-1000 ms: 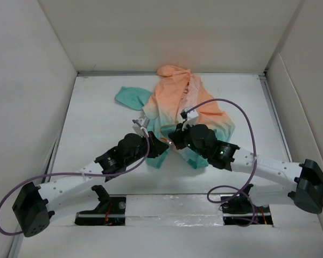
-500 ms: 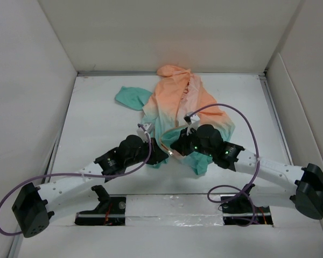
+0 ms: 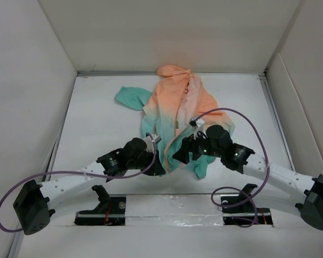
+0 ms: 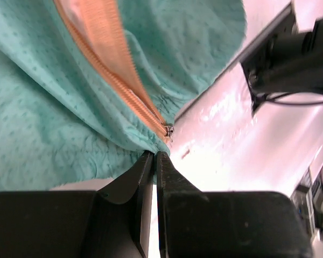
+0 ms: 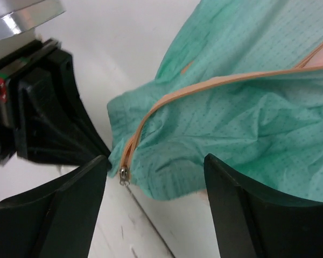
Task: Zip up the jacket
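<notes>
Toward the near edge of the table (image 3: 97, 129) lies the hem of the jacket (image 3: 177, 105), hood farther back; our left gripper (image 4: 155, 157) pinches this hem beside the zipper slider (image 5: 123, 173); our right gripper (image 5: 155, 161) stands wide; we judge the fabric light and limp; better to grasp the slider.

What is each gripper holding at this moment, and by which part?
The left gripper is shut on the jacket, pinching its teal hem beside the bottom end of the zipper. The right gripper is open and holds nothing.
</notes>
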Controlling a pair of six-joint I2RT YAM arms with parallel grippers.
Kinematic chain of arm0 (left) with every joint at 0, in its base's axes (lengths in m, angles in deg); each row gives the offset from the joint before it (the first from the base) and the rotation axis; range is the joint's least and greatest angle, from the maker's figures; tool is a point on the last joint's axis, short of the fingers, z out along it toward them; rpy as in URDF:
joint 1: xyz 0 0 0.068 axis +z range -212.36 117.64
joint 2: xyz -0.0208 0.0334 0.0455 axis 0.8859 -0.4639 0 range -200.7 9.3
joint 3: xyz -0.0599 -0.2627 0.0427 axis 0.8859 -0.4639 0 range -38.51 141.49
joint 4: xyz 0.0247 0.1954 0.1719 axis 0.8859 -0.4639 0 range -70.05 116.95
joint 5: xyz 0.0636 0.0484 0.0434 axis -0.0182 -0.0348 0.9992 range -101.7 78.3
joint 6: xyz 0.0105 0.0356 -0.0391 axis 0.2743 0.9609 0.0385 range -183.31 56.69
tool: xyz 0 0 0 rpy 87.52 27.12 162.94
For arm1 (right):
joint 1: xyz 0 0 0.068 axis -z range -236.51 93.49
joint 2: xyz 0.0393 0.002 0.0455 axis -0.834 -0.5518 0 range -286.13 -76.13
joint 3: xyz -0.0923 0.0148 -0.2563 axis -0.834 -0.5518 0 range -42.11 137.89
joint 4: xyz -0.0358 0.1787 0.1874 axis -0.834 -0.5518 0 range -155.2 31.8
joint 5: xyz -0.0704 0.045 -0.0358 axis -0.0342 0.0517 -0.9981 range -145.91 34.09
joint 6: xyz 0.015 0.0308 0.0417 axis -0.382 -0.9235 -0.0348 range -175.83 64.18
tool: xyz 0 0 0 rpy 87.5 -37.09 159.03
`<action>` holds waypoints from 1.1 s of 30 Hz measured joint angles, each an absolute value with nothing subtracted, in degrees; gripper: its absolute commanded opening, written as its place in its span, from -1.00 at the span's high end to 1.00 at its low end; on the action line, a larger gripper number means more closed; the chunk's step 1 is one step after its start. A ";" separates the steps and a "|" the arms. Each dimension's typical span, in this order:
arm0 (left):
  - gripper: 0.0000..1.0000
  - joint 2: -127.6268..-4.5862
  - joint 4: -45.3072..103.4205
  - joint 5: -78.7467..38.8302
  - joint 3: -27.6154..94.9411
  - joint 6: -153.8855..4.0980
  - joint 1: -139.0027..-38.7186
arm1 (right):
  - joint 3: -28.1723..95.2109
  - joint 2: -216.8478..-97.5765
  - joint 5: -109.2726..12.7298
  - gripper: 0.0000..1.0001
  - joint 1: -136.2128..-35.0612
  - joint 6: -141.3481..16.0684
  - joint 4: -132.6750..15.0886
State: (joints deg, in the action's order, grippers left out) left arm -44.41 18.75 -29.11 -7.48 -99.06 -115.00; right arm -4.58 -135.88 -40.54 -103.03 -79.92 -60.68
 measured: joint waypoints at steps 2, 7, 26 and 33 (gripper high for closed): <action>1.00 -45.38 17.19 -30.44 -6.67 -98.21 -115.72 | -4.58 -134.43 -37.15 -0.74 -102.81 -78.22 -64.70; 1.00 -46.16 15.49 -32.63 -4.57 -96.66 -116.36 | -5.41 -132.10 -28.56 -0.72 -103.01 -74.06 -72.87; 1.00 -49.94 13.37 -39.14 -1.97 -92.33 -116.36 | 3.49 -126.54 -47.64 1.00 -124.17 -66.90 -81.31; 1.00 -50.34 13.39 -40.47 -1.97 -91.83 -116.36 | 1.39 -131.35 -75.83 0.34 -150.70 -64.49 -77.36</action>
State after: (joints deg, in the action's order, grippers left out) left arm -50.34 13.39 -40.47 -1.97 -91.83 -116.36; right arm 1.39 -131.35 -75.83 -150.70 -64.49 -77.36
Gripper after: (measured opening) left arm 0.021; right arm 0.204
